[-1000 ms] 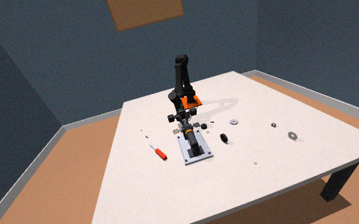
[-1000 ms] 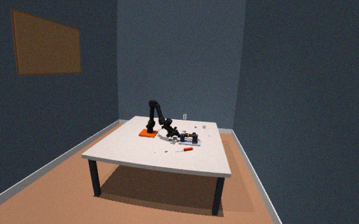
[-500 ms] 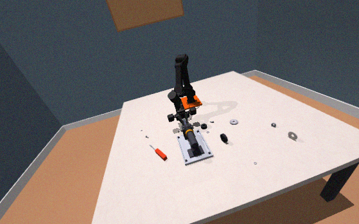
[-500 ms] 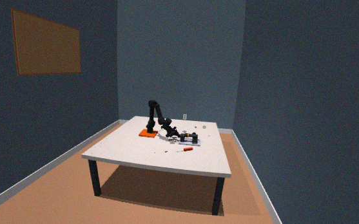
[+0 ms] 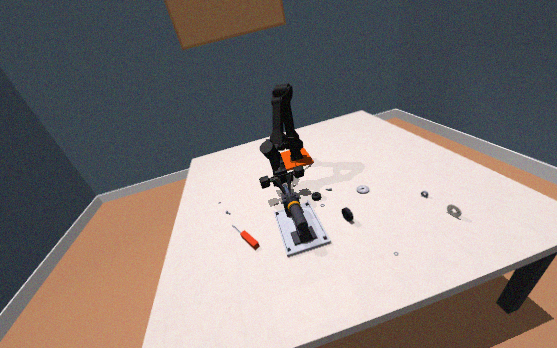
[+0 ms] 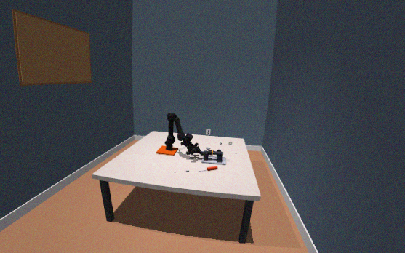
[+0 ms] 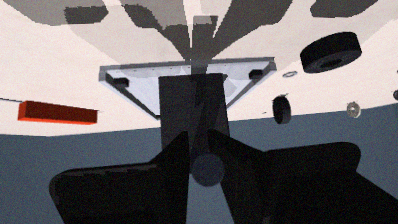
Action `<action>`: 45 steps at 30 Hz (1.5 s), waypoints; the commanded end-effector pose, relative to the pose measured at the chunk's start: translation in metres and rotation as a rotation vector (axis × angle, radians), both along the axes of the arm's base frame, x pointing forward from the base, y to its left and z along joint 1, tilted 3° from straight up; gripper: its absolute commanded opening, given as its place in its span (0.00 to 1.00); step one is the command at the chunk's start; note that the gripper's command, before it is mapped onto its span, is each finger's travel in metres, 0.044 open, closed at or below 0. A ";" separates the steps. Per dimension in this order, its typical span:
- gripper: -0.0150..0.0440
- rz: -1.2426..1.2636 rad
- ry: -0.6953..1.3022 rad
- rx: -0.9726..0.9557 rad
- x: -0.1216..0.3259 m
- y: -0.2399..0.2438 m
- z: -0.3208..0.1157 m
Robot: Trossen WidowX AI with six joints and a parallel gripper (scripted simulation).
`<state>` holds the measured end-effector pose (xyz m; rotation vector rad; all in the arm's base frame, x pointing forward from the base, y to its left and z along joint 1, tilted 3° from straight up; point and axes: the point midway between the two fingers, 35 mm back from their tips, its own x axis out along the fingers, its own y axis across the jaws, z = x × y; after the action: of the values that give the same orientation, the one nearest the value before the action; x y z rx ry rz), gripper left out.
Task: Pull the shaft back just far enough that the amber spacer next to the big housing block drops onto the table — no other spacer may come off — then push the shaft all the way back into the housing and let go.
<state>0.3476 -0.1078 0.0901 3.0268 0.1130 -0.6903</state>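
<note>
Right between your jaws (image 5: 287,194) (image 6: 201,153), the shaft's end (image 7: 207,170) is gripped, and just ahead of them the amber spacer (image 5: 294,202) (image 6: 212,153) is up on the shaft, not on your table (image 5: 229,290) (image 6: 174,182) (image 7: 45,50).
</note>
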 end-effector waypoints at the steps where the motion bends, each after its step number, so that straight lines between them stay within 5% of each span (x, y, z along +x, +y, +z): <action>1: 0.25 -0.001 0.001 -0.004 -0.001 0.000 0.000; 45: 0.25 -0.001 0.001 -0.004 -0.006 0.000 -0.001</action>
<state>0.3427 -0.1080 0.0897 3.0261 0.1109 -0.6911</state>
